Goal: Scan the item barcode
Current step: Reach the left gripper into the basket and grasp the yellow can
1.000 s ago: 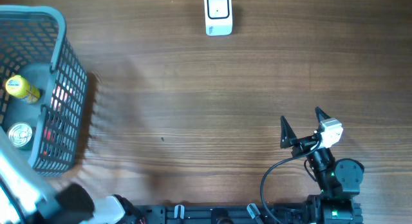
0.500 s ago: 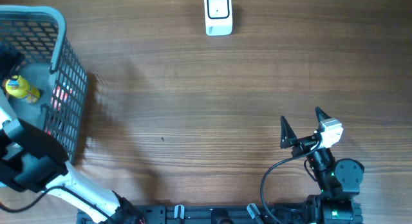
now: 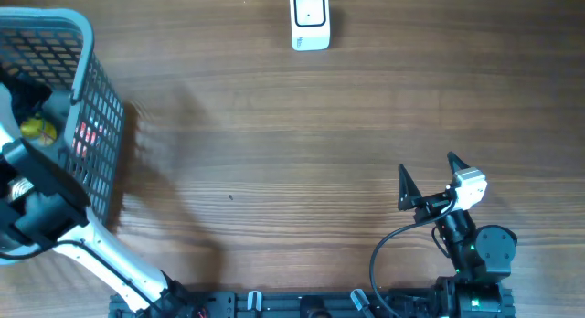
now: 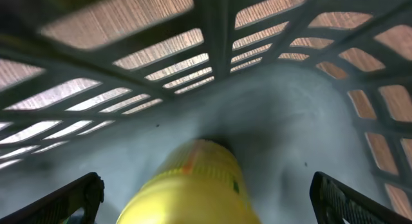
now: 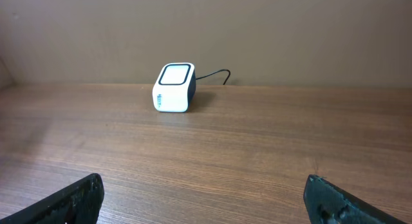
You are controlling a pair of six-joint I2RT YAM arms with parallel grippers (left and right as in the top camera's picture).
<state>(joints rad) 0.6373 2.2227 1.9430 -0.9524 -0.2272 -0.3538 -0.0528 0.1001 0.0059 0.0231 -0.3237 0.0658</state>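
As counted from overhead, arms: two, each with one hand.
Other things: one basket (image 3: 95, 97), one scanner (image 3: 310, 19), one yellow item (image 3: 37, 129), and one red thing (image 3: 86, 135) showing only through the basket's mesh wall.
Left arm (image 3: 55, 228): reaches from the near left edge of the worktop (image 3: 274, 126) up and over the basket's near end, with its wrist pointing down into the basket.
Left hand (image 4: 206, 188): inside the basket, fingers spread wide apart. The yellow item lies between them with a gap on each side, so nothing is gripped.
Right arm (image 3: 475, 249): folded close to its base at the near right of the worktop, well apart from the basket.
Right hand (image 3: 427, 164): fingers spread wide and empty, held above bare wood and facing the scanner across the worktop.
Basket: grey plastic mesh at the far left. It holds the yellow item, which rests on the solid grey floor close to a mesh wall, and the red thing against its right wall.
Scanner: white, standing alone at the far edge of the worktop, its window facing up and its dark cable (image 5: 215, 74) trailing behind.
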